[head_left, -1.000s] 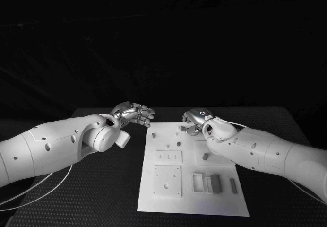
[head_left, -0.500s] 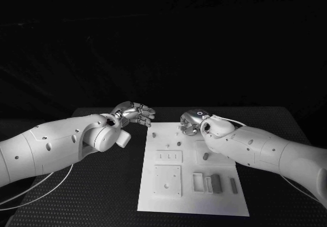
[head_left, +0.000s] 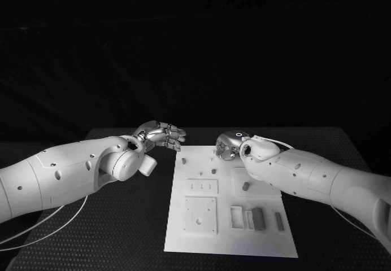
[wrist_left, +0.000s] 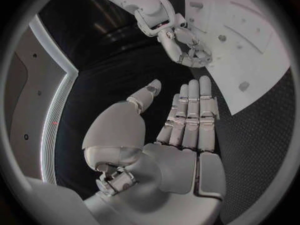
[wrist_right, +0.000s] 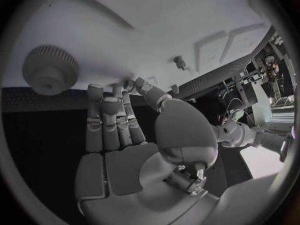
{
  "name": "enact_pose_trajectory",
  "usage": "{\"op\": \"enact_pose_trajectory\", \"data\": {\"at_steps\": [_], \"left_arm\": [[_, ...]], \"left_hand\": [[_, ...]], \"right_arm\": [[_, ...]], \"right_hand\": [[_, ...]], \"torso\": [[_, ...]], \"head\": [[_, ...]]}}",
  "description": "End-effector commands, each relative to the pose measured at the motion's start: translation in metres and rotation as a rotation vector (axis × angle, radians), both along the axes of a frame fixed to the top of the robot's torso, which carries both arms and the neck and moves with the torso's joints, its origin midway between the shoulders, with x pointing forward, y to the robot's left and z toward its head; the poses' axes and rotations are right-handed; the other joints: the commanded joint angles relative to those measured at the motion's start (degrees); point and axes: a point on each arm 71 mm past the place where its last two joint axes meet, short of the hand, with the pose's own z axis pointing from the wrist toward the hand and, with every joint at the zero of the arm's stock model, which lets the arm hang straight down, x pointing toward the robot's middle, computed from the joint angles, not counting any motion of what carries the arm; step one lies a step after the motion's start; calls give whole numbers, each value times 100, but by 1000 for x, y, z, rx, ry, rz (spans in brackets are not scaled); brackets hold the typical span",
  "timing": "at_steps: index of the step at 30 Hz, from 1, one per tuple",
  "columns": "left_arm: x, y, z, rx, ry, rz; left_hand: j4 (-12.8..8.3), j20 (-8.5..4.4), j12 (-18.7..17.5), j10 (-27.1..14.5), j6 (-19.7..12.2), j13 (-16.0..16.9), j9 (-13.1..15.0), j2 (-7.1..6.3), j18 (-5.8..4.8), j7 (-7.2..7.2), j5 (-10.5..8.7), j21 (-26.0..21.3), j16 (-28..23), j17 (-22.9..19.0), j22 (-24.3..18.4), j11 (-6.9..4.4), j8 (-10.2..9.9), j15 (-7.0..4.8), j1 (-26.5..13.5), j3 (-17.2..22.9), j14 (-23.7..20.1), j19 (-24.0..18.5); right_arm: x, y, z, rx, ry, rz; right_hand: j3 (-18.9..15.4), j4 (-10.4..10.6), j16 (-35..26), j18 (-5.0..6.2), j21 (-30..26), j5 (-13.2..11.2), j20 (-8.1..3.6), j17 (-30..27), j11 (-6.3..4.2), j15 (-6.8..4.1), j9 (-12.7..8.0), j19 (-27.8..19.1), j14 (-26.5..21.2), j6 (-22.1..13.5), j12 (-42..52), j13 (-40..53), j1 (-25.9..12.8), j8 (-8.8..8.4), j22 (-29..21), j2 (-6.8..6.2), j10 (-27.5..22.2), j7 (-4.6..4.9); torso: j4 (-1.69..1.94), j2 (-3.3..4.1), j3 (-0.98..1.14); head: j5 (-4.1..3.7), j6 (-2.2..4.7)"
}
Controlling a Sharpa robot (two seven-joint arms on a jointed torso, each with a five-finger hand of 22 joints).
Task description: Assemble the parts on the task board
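The task board (head_left: 230,209) lies on the surface between both hands. A round ribbed part (wrist_right: 50,70) sits on it just beyond the right hand (wrist_right: 125,135), whose fingers are apart and hold nothing. The left hand (wrist_left: 181,130) waits flat and empty beside the board. The right hand could knock this part away if it reaches carelessly. The right wrist view shows the part; in the head view the hand hides it.

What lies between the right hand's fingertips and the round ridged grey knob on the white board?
In the right wrist view, only bare white task board and a dark textured strip of table separate the right hand from the round ridged grey knob; nothing else lies between.
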Motion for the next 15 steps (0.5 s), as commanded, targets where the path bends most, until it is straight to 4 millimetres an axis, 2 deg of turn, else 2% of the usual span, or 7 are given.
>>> {"op": "enact_pose_trajectory", "data": {"at_steps": [1, 15], "left_arm": [[0, -2, 2, -3, -7, -16], [0, -4, 3, -4, -7, -19]], "left_hand": [[30, -10, -20, 8, -40, 8, -3, -40, 47, 185, -11, -30, -40, 7, 5, 41, -30, 17, 6, -10, 4, -41], [30, -10, -25, 9, -40, 11, -2, -40, 48, 185, -11, -32, -46, 14, 8, 41, -30, 17, 8, -10, 6, -41]], "right_arm": [[-1, 0, -4, -24, 56, 14], [-3, 5, -6, -31, 77, 33]], "right_hand": [[9, -14, 37, 390, 39, 17, 2, 9, -6, -13, 7, -50, -51, 67, 30, 28, 8, 32, 132, 92, 2, 9], [-8, -48, 69, 390, 84, 22, 17, 1, -24, -40, 5, -87, -86, 174, 75, 161, -92, 89, 127, 291, 23, -14]], "torso": [[-2, -3, -1], [-1, -2, 4]], "head": [[3, -13], [6, -25]]}}
